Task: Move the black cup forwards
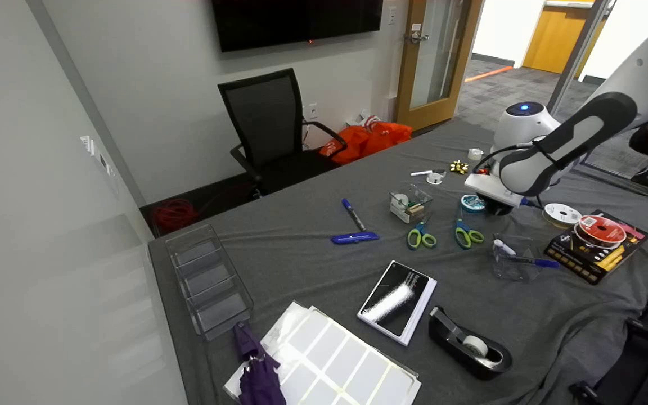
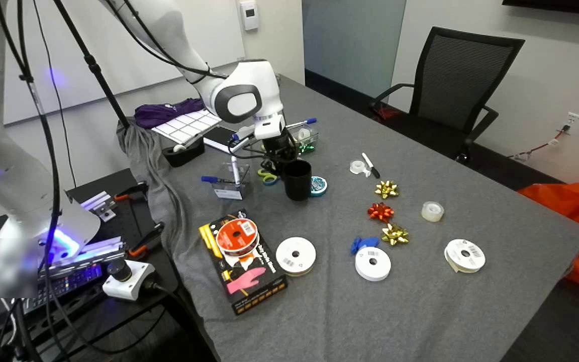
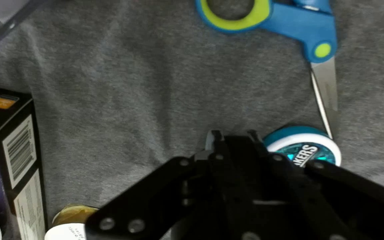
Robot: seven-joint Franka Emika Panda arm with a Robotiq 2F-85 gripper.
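Just beside the black cup (image 2: 298, 184), a round teal container (image 3: 303, 132) closes one flank; in the wrist view blue-and-green scissors (image 3: 318, 35) lie with a blade ending at its rim. On the other side a clear pen holder (image 2: 229, 193) stands in the way, a blue-capped marker (image 2: 209, 179) jutting past its wall. Bare worktop (image 2: 329, 311) lies between cup and white ribbon spool (image 2: 287, 246), and between the container and the red bow (image 2: 381, 211). In an exterior view, a narrow gap parts those scissors from a second pair (image 1: 420, 227); a wider lane runs between the pen holder and the tape dispenser (image 1: 470, 360).
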